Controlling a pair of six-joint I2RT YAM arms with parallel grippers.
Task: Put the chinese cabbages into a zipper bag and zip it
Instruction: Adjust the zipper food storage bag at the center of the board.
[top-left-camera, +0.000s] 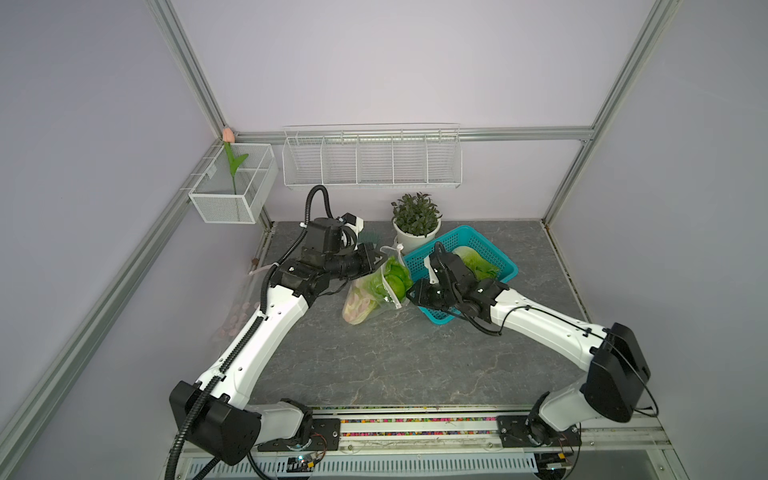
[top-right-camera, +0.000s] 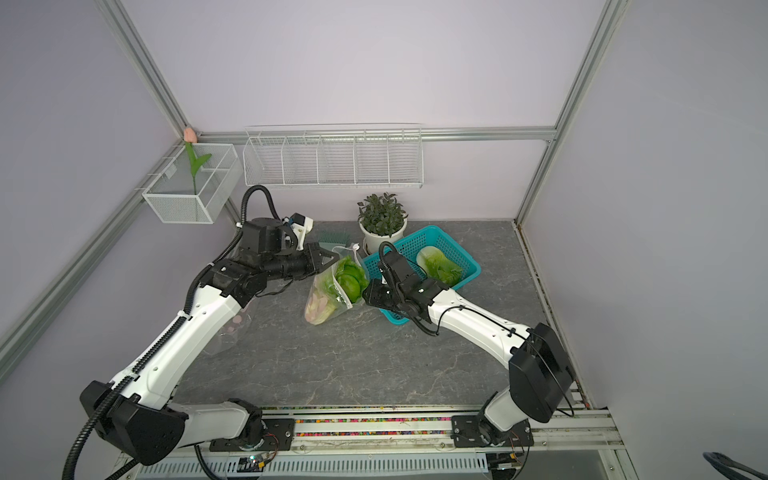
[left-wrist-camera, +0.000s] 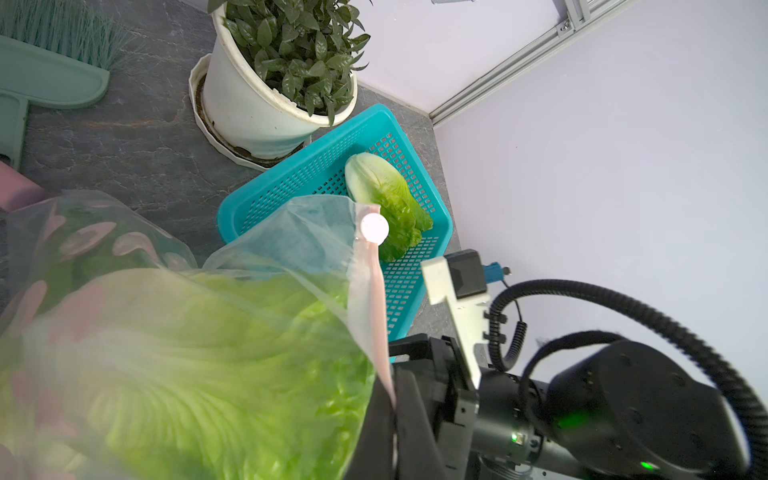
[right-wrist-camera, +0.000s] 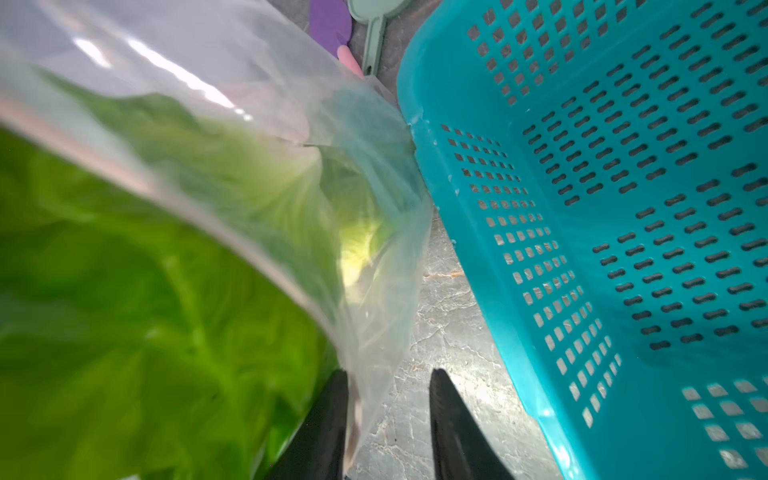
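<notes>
Currently, the left gripper (top-left-camera: 377, 262) is clamping fully shut on the far rim of the zipper bag (top-left-camera: 370, 305). It seems to be lifting that rim so the mouth is gaping toward the right, where the basket (top-left-camera: 478, 239) is sitting just beside it. The bag is lying in the middle of the table (top-left-camera: 374, 365), between the two arms, and its film is brushing the basket's left wall.

The right gripper (right-wrist-camera: 388, 376) is working at the near lip of the mouth. Its two black fingers (right-wrist-camera: 328, 415) are standing partly apart, with the bag's thin edge hanging in the gap close to one finger. As far as the wrist view shows, nothing is being pinched yet. Likely it is lining up to take that lip, so that both arms are spreading the mouth wide.

Counting the cabbages, three are showing. Two are lying inside the bag: a bright green head (top-left-camera: 397, 279) at the mouth and a paler head (top-left-camera: 358, 307) deeper down. The third head (top-left-camera: 478, 264) is waiting in the basket, so the filling is looking two-thirds done.

One white slider (left-wrist-camera: 374, 227) is sitting at the far end of the zip, which is not yet closed. One potted plant (top-left-camera: 417, 224) is standing just behind the basket.
</notes>
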